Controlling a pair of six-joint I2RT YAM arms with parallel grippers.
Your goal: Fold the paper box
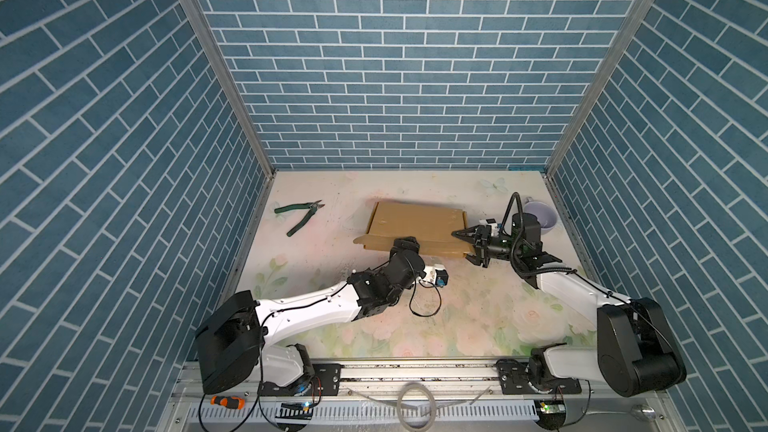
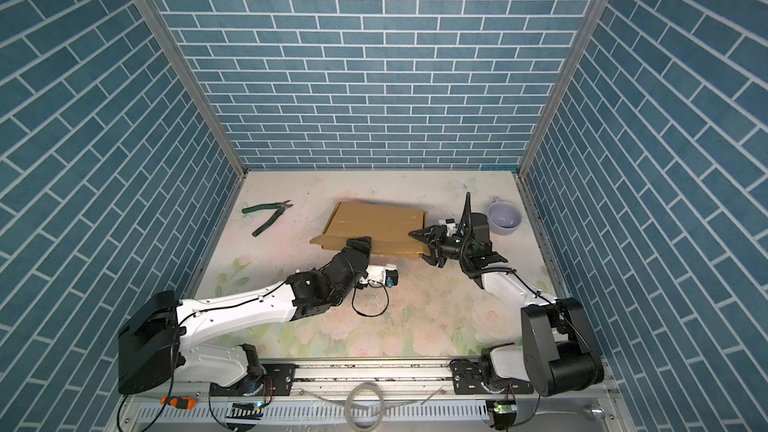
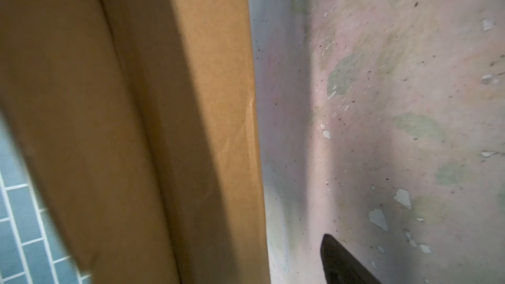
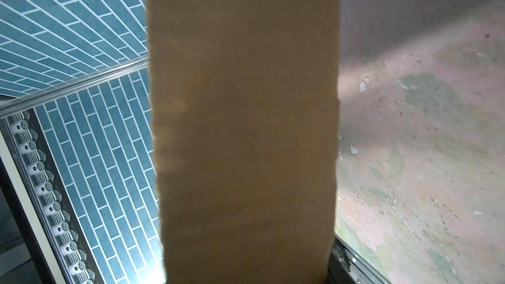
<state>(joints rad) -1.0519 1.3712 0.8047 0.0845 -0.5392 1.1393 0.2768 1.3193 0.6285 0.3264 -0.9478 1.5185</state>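
The paper box [image 1: 415, 220] [image 2: 376, 224] is a shallow brown cardboard mailer held up above the back middle of the table, with a flap [image 1: 365, 239] sticking out at its front left. My left gripper [image 1: 405, 243] [image 2: 359, 243] sits at the box's front edge. In the left wrist view one dark finger [image 3: 344, 263] hangs over the bare table, apart from the cardboard [image 3: 164, 132]; the jaws stand open. My right gripper [image 1: 463, 248] [image 2: 420, 248] straddles the box's right end, one finger on top and one at the front corner. Cardboard [image 4: 246, 132] fills the middle of the right wrist view and hides the fingers.
Green-handled pliers [image 1: 299, 216] [image 2: 268, 218] lie at the back left. A lavender cup [image 1: 540, 214] [image 2: 503, 218] stands at the back right, just behind my right arm. An orange-handled screwdriver [image 1: 226, 401] rests on the front rail. Blue brick-pattern walls enclose three sides.
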